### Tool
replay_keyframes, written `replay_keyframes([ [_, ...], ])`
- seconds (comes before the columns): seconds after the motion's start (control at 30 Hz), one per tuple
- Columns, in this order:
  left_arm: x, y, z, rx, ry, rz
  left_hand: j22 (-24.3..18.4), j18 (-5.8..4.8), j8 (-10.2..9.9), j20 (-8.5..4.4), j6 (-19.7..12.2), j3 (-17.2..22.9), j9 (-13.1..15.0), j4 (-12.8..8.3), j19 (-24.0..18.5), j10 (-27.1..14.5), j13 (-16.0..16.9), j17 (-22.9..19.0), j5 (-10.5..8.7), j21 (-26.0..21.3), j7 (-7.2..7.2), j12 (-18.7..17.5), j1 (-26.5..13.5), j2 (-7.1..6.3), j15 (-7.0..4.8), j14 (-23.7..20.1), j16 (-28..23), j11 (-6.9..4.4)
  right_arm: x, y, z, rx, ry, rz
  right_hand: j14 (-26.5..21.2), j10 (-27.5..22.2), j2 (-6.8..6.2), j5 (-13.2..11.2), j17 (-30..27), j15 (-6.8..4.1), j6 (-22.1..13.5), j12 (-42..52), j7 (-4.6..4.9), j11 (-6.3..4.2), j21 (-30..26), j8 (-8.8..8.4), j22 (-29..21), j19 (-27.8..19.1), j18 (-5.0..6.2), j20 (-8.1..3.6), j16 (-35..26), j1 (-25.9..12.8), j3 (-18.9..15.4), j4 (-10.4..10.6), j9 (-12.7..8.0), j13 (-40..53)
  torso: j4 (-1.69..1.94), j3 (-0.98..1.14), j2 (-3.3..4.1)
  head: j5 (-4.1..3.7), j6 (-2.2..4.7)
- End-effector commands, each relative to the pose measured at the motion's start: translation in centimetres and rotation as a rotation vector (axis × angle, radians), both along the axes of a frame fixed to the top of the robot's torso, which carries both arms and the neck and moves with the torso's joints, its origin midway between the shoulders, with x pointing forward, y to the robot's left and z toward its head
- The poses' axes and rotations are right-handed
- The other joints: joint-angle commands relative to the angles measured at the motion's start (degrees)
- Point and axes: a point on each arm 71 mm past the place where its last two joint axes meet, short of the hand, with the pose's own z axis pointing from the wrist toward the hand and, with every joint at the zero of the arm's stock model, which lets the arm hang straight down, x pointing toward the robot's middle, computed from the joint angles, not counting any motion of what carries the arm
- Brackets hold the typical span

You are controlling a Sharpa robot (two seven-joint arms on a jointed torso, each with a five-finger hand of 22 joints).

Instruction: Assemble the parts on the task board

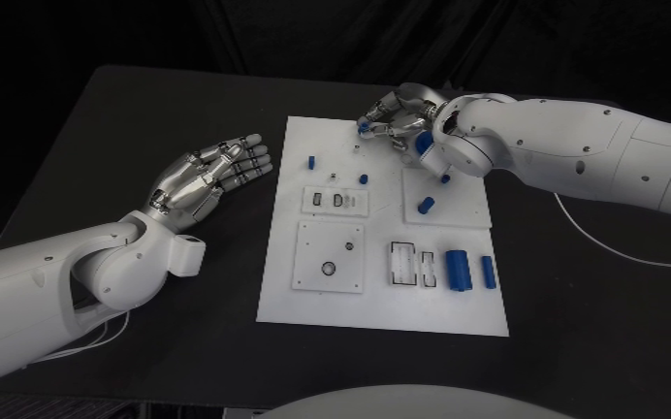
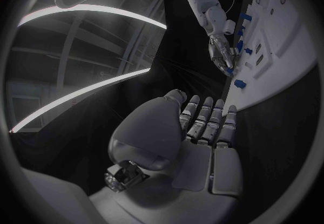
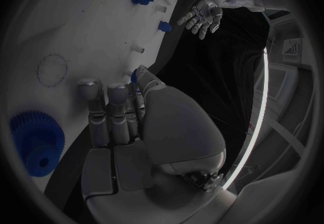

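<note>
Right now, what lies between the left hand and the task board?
Nothing: in the head view, bare black table separates the left hand from the task board.

Glossy white arms (image 1: pixel 84 264) end in silver segmented hands (image 1: pixel 209 175), thin white cables trailing.

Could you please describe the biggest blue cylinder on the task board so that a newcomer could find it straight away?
Start at the white task board in the middle of the black table, and go to its near right corner, far from the right hand. The big blue cylinder lies there between a white rectangular frame and a slimmer blue piece; it is thicker than any other blue part.
</note>
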Motion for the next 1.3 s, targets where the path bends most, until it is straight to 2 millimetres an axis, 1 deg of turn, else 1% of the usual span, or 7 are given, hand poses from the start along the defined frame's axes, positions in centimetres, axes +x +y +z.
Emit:
replay_keyframes([
  [0.03,-0.12,0.18,1.05,-0.094,-0.12,0.019,-0.1,-0.52,0.2,0.07,0.1,0.4,0.1,-0.1,0.0,0.1,0.1,0.1,-0.08,-0.4,0.9,0.4,-0.6,-0.13,0.28,0.2,0.3,0.28,-0.32,-0.04,-1.35,-0.047,0.088,-0.009,-0.4,-0.5,0.02,-0.3,-0.2,-0.09,0.3,0.4,-0.05,0.07,-0.3,0.25,-0.2,-0.4,1.12,-0.11,0.0,-0.2,-0.3,0.0,0.8,0.0,0.04,0.0,0.01,-0.15,-0.06],
  [0.4,-0.09,0.19,1.02,-0.093,-0.119,0.019,-0.1,-0.52,0.2,0.07,0.1,0.4,0.1,-0.1,0.0,0.1,0.1,0.1,-0.08,-0.4,0.9,0.4,-0.6,-0.13,0.28,0.2,0.3,0.28,-0.28,-0.03,-1.45,-0.055,0.1,-0.015,-0.5,-1.3,0.24,-0.2,-0.2,0.04,-0.5,0.9,0.3,0.19,-0.5,-0.17,-0.2,-0.4,1.1,-0.06,0.1,0.0,-0.3,-0.1,0.3,-0.1,-0.06,0.02,0.0,-0.04,-0.25],
  [0.53,-0.09,0.21,1.01,-0.092,-0.118,0.019,-0.1,-0.52,0.2,0.07,0.1,0.4,0.1,-0.1,0.0,0.1,0.1,0.1,-0.08,-0.4,0.9,0.4,-0.6,-0.13,0.28,0.2,0.3,0.28,-0.3,-0.08,-1.45,-0.054,0.099,-0.016,-0.5,-1.6,0.53,0.5,-0.3,0.23,-0.6,1.3,0.54,0.3,-0.6,-0.25,-0.2,-0.4,1.1,0.06,0.2,0.2,-0.2,-0.2,0.0,-0.1,-0.03,0.02,0.02,-0.01,-0.2],
  [0.67,-0.08,0.24,1.01,-0.092,-0.118,0.019,-0.1,-0.58,0.2,0.06,0.2,0.6,0.1,0.0,0.0,0.1,0.1,0.1,-0.1,-0.3,0.98,0.4,-0.8,-0.19,0.31,0.2,0.4,0.32,-0.32,-0.24,-1.43,-0.053,0.097,-0.017,-0.6,-1.6,0.55,0.6,-0.4,0.27,-0.5,1.3,0.56,0.32,-0.6,-0.23,-0.2,-0.4,1.09,0.09,0.2,0.3,-0.2,-0.2,-0.1,-0.1,0.02,0.02,0.03,-0.02,-0.19],
  [1.0,-0.05,0.25,0.98,-0.09,-0.115,0.019,-0.1,-0.58,0.2,0.06,0.2,0.6,0.1,0.0,0.0,0.1,0.1,0.1,-0.1,-0.3,0.98,0.4,-0.8,-0.19,0.31,0.2,0.4,0.32,-0.35,-0.53,-1.44,-0.052,0.097,-0.019,-0.8,-1.8,0.33,1.0,-0.8,0.31,-0.4,1.6,0.56,0.37,-0.8,-0.19,-0.3,-0.6,1.15,0.17,0.0,0.5,-0.2,-0.4,-0.3,-0.2,-0.03,0.02,-0.01,-0.02,-0.35],
  [1.2,-0.04,0.25,0.96,-0.089,-0.114,0.018,-0.1,-0.61,0.2,0.06,0.2,0.8,0.1,0.0,0.0,0.1,0.1,0.1,-0.1,-0.4,1.03,0.5,-0.9,-0.22,0.34,0.3,0.5,0.35,-0.36,-0.61,-1.45,-0.053,0.099,-0.021,-1.0,-2.4,0.05,1.4,-1.0,0.45,-1.3,2.1,1.14,0.4,-1.1,-0.71,-0.3,-0.7,1.19,0.3,0.0,0.7,-0.3,-0.6,-0.9,-0.3,-0.05,0.04,0.0,0.02,-0.41],
  [1.3,-0.03,0.25,0.95,-0.089,-0.114,0.018,-0.1,-0.61,0.2,0.06,0.2,0.8,0.1,0.0,0.0,0.1,0.1,0.1,-0.1,-0.4,1.03,0.5,-0.9,-0.22,0.34,0.3,0.5,0.35,-0.37,-0.59,-1.47,-0.054,0.1,-0.02,-1.3,-3.2,-0.45,1.6,-1.4,0.52,-3.3,2.7,1.62,0.51,-1.4,-1.83,-0.4,-0.9,1.26,0.4,0.0,0.8,-0.4,-0.8,-2.0,-0.4,-0.05,0.05,-0.01,0.02,-0.47],
])
